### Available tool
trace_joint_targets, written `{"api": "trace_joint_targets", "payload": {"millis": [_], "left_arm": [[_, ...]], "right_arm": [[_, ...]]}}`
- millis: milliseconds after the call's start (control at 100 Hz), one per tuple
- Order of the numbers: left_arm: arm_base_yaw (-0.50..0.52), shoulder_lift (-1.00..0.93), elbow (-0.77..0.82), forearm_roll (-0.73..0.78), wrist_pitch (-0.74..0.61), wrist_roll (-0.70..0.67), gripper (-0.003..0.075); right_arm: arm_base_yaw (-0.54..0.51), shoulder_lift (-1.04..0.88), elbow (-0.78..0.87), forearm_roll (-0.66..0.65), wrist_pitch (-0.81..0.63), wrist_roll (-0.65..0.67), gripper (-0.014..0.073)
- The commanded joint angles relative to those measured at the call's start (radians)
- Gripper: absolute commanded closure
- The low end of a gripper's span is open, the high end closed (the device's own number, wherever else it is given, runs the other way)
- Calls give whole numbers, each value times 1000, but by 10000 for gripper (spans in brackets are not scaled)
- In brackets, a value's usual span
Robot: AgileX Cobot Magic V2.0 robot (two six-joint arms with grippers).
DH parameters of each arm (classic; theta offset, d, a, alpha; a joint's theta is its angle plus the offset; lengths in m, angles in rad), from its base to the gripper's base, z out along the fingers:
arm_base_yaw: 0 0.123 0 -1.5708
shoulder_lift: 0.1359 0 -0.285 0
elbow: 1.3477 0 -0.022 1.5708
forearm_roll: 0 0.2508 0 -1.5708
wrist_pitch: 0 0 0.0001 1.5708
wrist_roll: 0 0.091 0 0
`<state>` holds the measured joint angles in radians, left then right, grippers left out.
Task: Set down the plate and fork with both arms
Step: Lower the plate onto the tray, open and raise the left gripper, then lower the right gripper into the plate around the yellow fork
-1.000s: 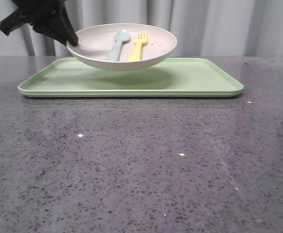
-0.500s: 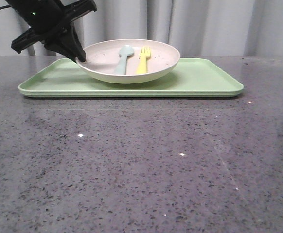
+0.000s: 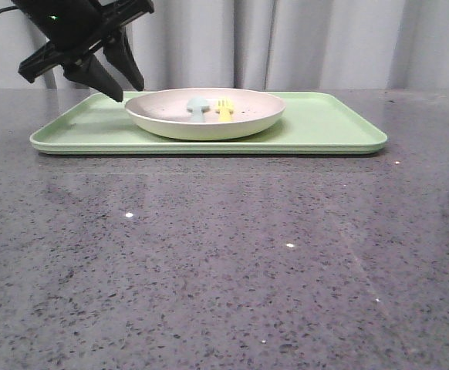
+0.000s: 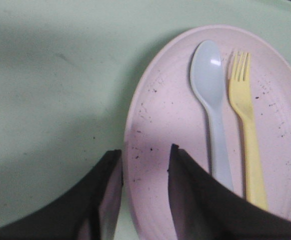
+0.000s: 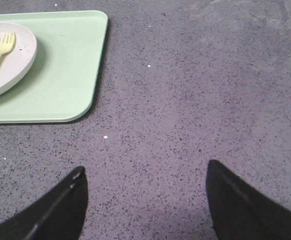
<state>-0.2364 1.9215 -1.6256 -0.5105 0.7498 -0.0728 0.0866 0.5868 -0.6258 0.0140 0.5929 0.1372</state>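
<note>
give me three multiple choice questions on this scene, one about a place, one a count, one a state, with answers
1. Where is the plate?
A. on the bare table
B. on the green tray
C. held in the air

2. How many utensils lie in the plate?
A. one
B. two
C. three

3. What state is the left tool in?
A. open, off the plate
C. shut on the fork
B. shut on the plate rim

Answers:
1 B, the plate's base sits on the tray in the front view.
2 B, the left wrist view shows a yellow fork and a pale blue spoon side by side.
3 A, its fingers are spread with nothing between them, above the plate's edge.
</note>
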Motion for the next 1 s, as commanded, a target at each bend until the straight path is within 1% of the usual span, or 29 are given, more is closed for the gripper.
{"api": "trace_joint_targets", "payload": {"millis": [0,220,290,360,540,710,860,990], "left_arm": [[-7,-88,-35,15,-31,-10,484],[-7,-191,-35,151,33,-10,491],[-7,-230,-30,201,36,-10,491],[-7,-276,-1,218,27,-10,491],[-7,-426,134,244,-27,-12,491],[-7,-587,281,265,-130,-12,491],[-7,-710,397,295,-135,-12,491],[-7,-816,501,295,-169,-12,491]], "right_arm": [[6,25,-54,-4,-72,-6,85],[69,172,-202,1,-29,-6,85],[97,228,-259,5,-20,-6,85],[126,294,-321,6,-7,-6,85],[196,488,-505,6,65,-6,85],[264,678,-692,6,131,-6,85],[319,840,-858,25,179,-6,85],[340,965,-993,56,226,-5,85]]}}
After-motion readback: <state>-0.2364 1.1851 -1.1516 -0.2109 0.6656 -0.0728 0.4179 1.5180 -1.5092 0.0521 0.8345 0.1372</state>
